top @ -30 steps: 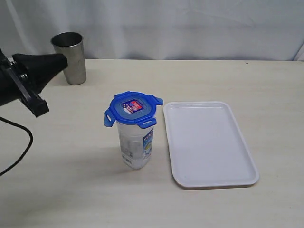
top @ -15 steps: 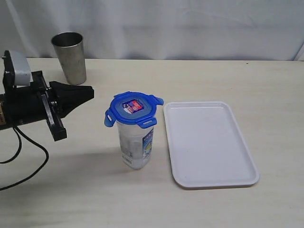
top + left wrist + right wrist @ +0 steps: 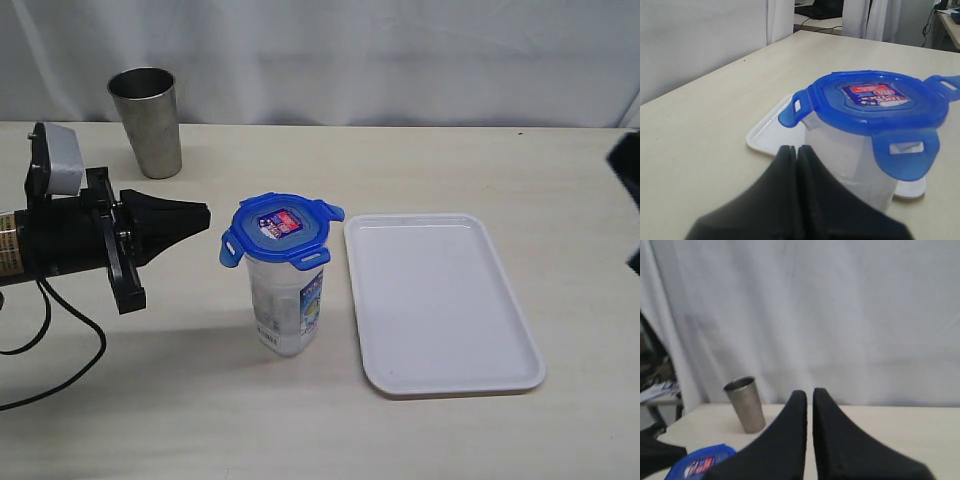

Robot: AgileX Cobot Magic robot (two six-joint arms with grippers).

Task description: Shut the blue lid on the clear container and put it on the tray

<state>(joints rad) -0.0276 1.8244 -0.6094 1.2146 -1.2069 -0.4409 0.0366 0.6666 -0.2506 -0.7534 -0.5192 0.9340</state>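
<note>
The clear container (image 3: 288, 305) stands upright on the table just left of the tray (image 3: 440, 300). The blue lid (image 3: 280, 228) rests on top of it with its flaps sticking outward. My left gripper (image 3: 205, 213) is shut and empty. It lies level, pointing at the lid's left flap from a short gap away. In the left wrist view its shut tips (image 3: 796, 148) sit in front of the container (image 3: 855, 160), below the lid (image 3: 875, 100). My right gripper (image 3: 809, 392) is shut on nothing and held high. A corner of the lid (image 3: 700, 465) shows below it.
A steel cup (image 3: 148, 120) stands at the back left by the white curtain and also shows as the cup (image 3: 746, 404) in the right wrist view. A dark part of the right arm (image 3: 630, 200) juts in at the right edge. The left arm's cable (image 3: 60, 340) trails over the table.
My left arm has swung down and moved right, bringing its shut tips close to the lid. A dark piece of the right arm has come in at the right edge.
</note>
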